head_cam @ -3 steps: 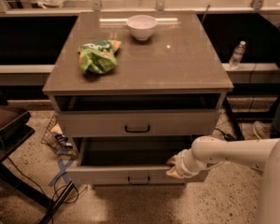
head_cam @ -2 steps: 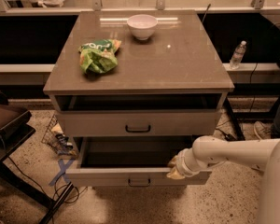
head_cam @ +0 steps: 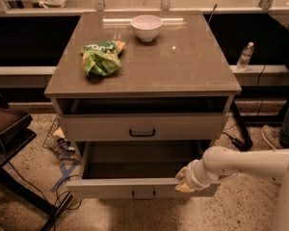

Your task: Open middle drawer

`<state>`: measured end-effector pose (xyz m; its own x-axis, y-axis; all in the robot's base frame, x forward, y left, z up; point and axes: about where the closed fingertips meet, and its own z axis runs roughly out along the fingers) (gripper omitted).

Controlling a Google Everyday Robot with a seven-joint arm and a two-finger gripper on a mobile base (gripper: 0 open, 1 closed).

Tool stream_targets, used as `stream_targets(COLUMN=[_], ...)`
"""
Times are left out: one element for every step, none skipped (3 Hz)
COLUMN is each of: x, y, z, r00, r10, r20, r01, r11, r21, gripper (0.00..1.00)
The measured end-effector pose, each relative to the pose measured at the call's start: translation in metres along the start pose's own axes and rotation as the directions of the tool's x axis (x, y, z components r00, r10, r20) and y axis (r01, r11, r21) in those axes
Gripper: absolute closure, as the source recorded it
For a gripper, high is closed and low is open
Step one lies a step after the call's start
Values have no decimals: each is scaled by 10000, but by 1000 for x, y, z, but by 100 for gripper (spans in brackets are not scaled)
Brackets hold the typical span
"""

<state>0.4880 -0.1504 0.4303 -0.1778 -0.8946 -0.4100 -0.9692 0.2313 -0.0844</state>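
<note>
The middle drawer (head_cam: 106,188) is pulled well out of the grey-beige cabinet, and its dark inside shows with nothing in it. A small dark bar handle (head_cam: 143,194) sits at the centre of its flat front. My gripper (head_cam: 184,183) is at the right part of that front's top edge, touching it. The white arm (head_cam: 245,163) reaches in from the right. A second drawer (head_cam: 96,127) above it stands nearly closed, with a dark gap under the cabinet top.
On the cabinet top (head_cam: 183,66) stand a white bowl (head_cam: 146,27) and a green snack bag (head_cam: 101,57). A water bottle (head_cam: 245,57) stands on a ledge at right. A dark seat (head_cam: 7,129), a wire basket (head_cam: 58,141) and floor cables lie left.
The middle drawer has slid further out towards the camera, and my gripper has moved with its front edge. Nothing on the cabinet top has shifted.
</note>
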Motion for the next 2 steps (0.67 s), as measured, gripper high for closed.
stream_targets(x=[-1,10], y=[0,28], z=[-2,0], r00=[10000,9987], r10=[3,494], r20=[1,-76], r01=[-3,-496], r11=[10000,9985], r21=[-1,-231], gripper=[100,100])
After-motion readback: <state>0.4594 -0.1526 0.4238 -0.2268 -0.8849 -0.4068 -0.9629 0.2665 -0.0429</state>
